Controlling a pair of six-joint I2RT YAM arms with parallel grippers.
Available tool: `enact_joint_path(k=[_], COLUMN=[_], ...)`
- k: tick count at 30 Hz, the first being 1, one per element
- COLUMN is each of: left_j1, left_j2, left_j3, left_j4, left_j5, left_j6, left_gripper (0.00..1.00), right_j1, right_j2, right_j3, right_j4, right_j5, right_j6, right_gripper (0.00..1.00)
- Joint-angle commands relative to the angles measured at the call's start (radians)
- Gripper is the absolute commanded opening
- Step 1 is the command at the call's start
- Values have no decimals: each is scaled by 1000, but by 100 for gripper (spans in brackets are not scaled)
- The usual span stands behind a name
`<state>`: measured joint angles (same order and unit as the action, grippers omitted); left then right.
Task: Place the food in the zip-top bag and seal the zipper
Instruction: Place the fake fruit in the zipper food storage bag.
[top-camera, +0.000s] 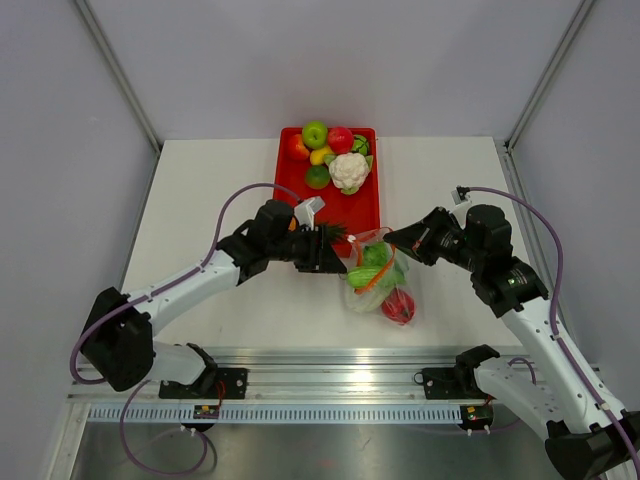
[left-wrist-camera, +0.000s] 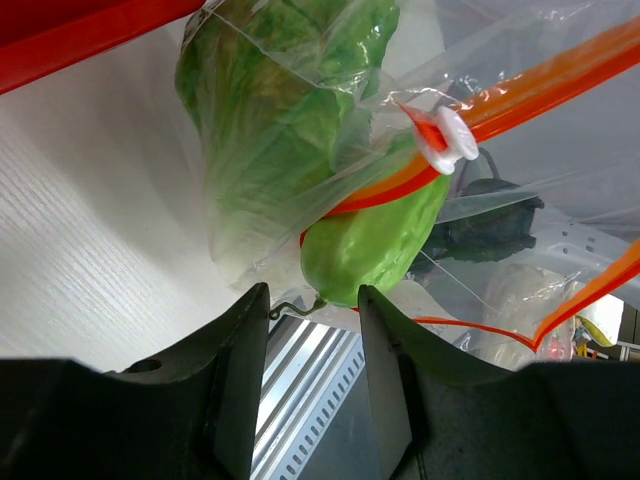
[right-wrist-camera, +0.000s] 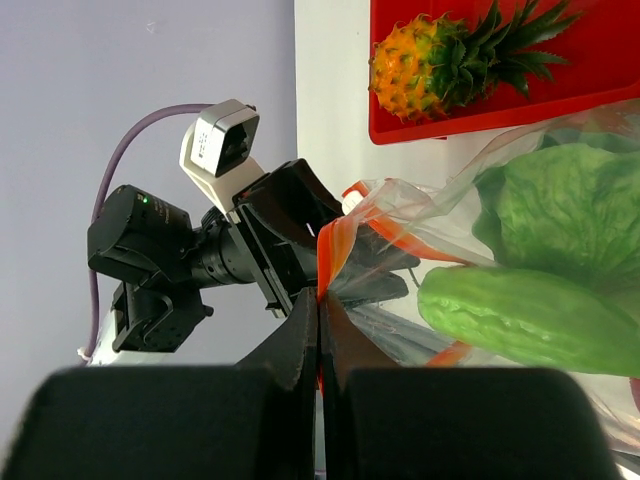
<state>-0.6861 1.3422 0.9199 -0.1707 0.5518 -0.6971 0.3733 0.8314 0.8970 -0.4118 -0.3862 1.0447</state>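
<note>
Only my right wrist view shows my right jaws clamped on the zipper (right-wrist-camera: 332, 250); my left wrist view shows left jaws apart, cucumber (left-wrist-camera: 375, 240) just ahead inside the bag (left-wrist-camera: 560, 170)

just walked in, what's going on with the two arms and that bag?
Bagging toy food. The lettuce, cucumber and red bell pepper are already inside the zip-top bag, which sits between the two grippers, next to the red tray. The right gripper is shut on the bag's orange-red zipper edge. The left gripper is open at the bag's other side, with the white slider ahead of its fingertips. The zipper strips look apart, so the bag isn't sealed yet.
</note>
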Motion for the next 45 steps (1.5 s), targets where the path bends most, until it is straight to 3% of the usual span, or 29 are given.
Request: enact_joint_path(k=[1,10,14,16,18,35,45], left_j1=[0,-21,-33,-38,-41,-116,-164], left_j2=[8,15,26,25,26,104,209], left_j3=[19,42,56,62,72,280,281], left_j4=[28,-15,-13,-4,-7,-115,-38], left_j5=[31,42,50,51,48,16,17], left_j6=[16,53,56,48,47,93,64], left_gripper=[41,40,25,8,0,0,0], right_j1=[10,10,9,9,9,9,12], right_j2=[-9,2,0,2,2,3,2], right_j3=[25,25,25,23,23,14,16], right_j4=[67,71,73,73,74,111,123], right_j5=[-25,-33,-31,-33,-33,-54,-62], right_j6=[11,9,11,11,9,35,48], right_gripper=[0,0,0,0,0,0,0])
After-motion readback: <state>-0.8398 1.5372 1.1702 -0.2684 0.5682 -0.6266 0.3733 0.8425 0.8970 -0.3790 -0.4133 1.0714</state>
